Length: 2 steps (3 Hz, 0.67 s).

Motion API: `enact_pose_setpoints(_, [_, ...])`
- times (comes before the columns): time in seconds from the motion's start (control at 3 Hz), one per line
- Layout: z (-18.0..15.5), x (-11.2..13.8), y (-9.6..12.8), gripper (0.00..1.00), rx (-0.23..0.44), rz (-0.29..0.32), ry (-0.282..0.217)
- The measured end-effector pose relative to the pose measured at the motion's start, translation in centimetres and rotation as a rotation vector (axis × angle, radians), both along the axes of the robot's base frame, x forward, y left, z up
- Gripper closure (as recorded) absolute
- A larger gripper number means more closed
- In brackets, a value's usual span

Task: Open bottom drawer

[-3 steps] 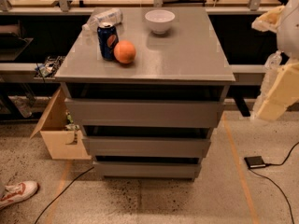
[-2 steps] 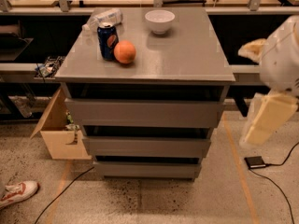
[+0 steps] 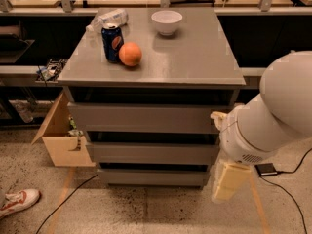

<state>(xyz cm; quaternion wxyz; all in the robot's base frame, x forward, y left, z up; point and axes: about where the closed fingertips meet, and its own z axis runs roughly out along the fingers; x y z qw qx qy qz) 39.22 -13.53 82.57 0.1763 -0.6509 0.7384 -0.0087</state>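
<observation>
The grey cabinet has three handleless drawer fronts stacked under its top. The bottom drawer (image 3: 153, 177) is the lowest and narrowest front, flush with the cabinet and just above the floor. My white arm (image 3: 270, 116) comes in from the right and covers the cabinet's right edge. My gripper (image 3: 225, 182), cream-coloured, hangs at the arm's lower end, right by the right end of the bottom drawer.
On the cabinet top (image 3: 195, 57) stand a blue soda can (image 3: 112, 43), an orange (image 3: 130, 54), a white bowl (image 3: 166, 22) and a lying plastic bottle (image 3: 108, 19). An open cardboard box (image 3: 61, 140) sits left of the cabinet. A shoe (image 3: 17, 202), cables and a black device (image 3: 267, 169) lie on the floor.
My arm has swung left and down from the right edge of view, and the gripper has dropped from beside the upper drawers to the level of the bottom drawer. The drawers have not moved.
</observation>
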Motion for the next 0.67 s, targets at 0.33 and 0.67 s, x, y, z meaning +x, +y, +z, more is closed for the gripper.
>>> enact_pose_setpoints(0.33, [0.0,0.0,0.0,0.00,0.000,0.000,0.000])
enact_pose_setpoints(0.67, [-2.9,1.0,0.4,0.00,-0.009,0.011,0.022])
